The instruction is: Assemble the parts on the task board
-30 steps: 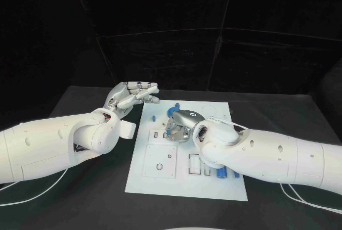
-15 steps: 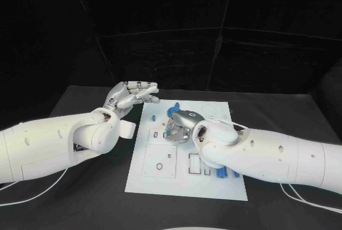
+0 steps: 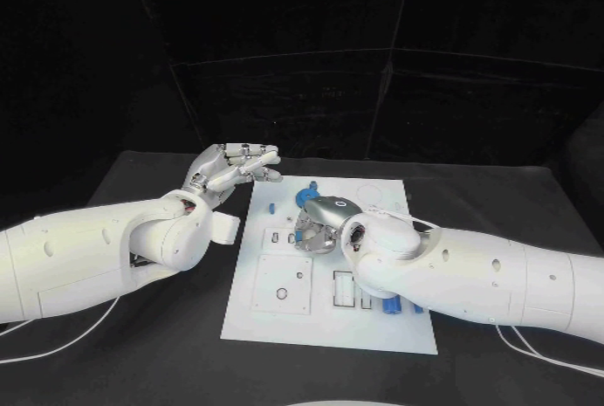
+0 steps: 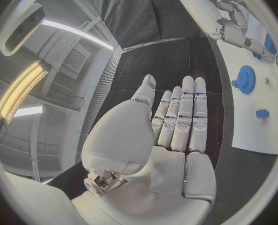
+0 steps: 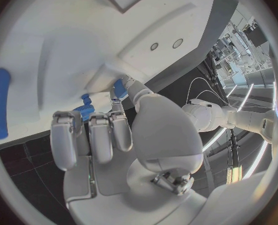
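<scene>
The white task board (image 3: 330, 323) lies mid-table. My right hand (image 3: 321, 223) hovers over its middle with the fingers curled down. In the right wrist view, a small blue part (image 5: 119, 88) shows between the thumb and a fingertip of my right hand (image 5: 108, 135). A blue gear (image 3: 305, 197) sits on the board just beyond that hand, and it also appears as the blue gear (image 4: 245, 79) in the left wrist view. My left hand (image 3: 234, 168) hovers off the board's far left corner. My left hand (image 4: 176, 120) has straight fingers and holds nothing.
A small blue piece (image 3: 268, 208) lies near the board's left edge. More blue parts (image 3: 393, 304) lie by my right forearm. A blue bar (image 5: 0, 102) shows on the board. Black table (image 3: 139, 354) surrounds the board.
</scene>
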You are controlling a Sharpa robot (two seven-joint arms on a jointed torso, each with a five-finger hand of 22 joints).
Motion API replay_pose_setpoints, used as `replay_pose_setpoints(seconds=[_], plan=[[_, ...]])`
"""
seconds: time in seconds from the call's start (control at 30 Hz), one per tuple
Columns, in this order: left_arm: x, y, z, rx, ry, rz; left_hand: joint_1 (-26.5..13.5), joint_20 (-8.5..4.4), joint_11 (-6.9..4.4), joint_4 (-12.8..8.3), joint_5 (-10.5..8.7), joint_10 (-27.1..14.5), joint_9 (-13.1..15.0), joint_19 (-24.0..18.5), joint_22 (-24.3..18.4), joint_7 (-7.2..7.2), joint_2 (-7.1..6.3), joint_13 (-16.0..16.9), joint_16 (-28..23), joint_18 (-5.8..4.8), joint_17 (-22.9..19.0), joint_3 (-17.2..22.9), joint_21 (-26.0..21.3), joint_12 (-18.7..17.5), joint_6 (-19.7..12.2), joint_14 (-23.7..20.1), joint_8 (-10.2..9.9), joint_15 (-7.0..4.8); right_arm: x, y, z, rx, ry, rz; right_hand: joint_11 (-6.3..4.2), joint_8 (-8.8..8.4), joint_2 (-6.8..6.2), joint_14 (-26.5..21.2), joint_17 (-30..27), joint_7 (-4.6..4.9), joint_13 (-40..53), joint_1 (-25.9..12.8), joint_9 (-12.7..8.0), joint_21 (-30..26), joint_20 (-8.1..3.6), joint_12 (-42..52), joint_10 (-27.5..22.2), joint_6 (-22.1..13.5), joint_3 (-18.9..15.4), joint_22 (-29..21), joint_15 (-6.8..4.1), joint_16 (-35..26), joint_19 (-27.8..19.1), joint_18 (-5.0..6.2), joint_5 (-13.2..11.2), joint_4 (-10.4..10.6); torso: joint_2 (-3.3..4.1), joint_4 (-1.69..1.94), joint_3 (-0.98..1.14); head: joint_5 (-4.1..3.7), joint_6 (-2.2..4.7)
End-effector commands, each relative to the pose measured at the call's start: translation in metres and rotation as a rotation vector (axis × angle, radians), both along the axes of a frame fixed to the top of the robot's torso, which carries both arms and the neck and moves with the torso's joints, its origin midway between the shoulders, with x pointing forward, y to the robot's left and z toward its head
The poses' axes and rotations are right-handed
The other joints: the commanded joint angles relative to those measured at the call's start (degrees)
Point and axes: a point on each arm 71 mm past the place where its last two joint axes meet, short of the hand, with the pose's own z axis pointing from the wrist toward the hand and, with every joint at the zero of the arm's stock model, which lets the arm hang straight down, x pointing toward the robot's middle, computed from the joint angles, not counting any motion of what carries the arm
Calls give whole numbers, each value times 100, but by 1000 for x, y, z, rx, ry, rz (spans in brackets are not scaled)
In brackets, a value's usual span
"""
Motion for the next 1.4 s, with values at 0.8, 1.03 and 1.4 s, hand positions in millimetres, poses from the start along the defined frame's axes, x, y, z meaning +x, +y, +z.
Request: replay_pose_setpoints(seconds=[0.8, 1.03, 1.4], plan=[[0, -1, 1, -6, -4, -10, -13, 10, 26, -23, -14, 25, -1, 29, -12, 26, 53, -2, -49, 74, 14, -15, 26, -30, 30, 35, -38, -8, 2, -3, 1, 12, -34, -45, 126, -207, -306, 607, 1506, 79, 1031, -199, -12, 18, 106, -169, 225, -454, -670, 1509, 104, 25, 608, -43, -358, 386, -1, -2, 1, 10, -9], [0, 0, 1, -6, -4, -9, -12, 10, 26, -26, -14, 25, -1, 29, -12, 26, 54, -3, -51, 74, 15, -16, 26, -32, 30, 35, -40, -8, -2, -4, 9, 97, -109, -25, 183, -181, -392, 607, 1506, 147, 993, 186, 2, 18, 168, -217, 189, -674, -1331, 1509, 174, 25, 608, -43, -389, 929, -1, 1, 4, 11, 0], [2, 4, 0, 61, -3, -2, -100, -215, -193, -76, -11, 607, 13, 547, 131, -138, 90, 64, 306, 86, 326, -122, 378, 135, 261, 870, -13, -284, -20, -26, 29, 274, -184, 106, 178, -134, -363, 607, 1506, 138, 991, 638, 17, 18, 176, -217, 190, -642, -1502, 1509, 163, 25, 608, -43, -391, 1421, -13, 0, -2, 5, 35]])
